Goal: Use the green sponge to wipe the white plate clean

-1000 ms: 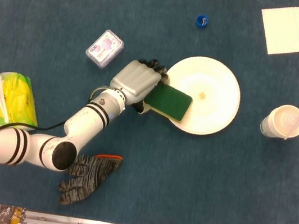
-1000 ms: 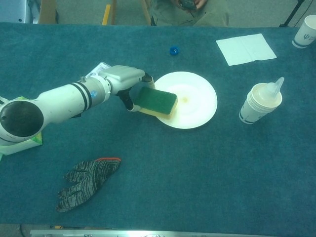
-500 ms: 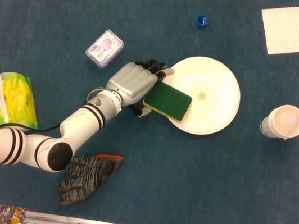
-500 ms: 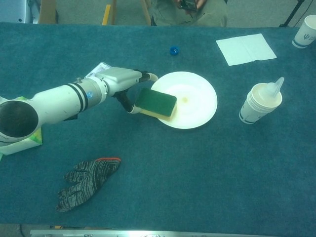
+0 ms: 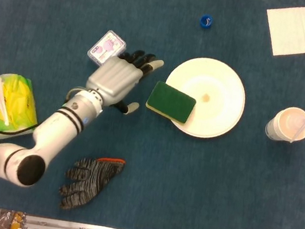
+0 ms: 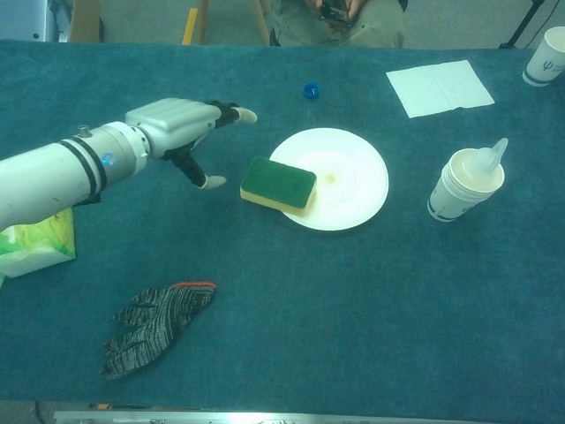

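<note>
Green sponge [image 5: 171, 102] is seen lying flat across the left rim of the plate [image 5: 216, 116], partly on it and partly hanging over the blue cloth [image 5: 199, 186]; nothing is gripping it; a small brownish spot [image 5: 206, 97] is visible near the plate's middle, just beside the sponge. Left hand [image 5: 115, 79] is held left of the sponge, apart from it, fingers spread and nothing grasped; in the chest view it shows up clear of the cloth [image 6: 172, 121]. Right hand isn't seen in either view. Rest of the stuff: a striped glove [image 5: 89, 179] lies near the front edge; a yellow-green pack [image 5: 9, 100] sits far left; a small box [image 5: 106, 49] is just behind the hand; a blue cap [image 5: 206, 22] and a napkin [image 5: 303, 30] are at the back; a cup [image 5: 288, 125] stands right of the plate.
</note>
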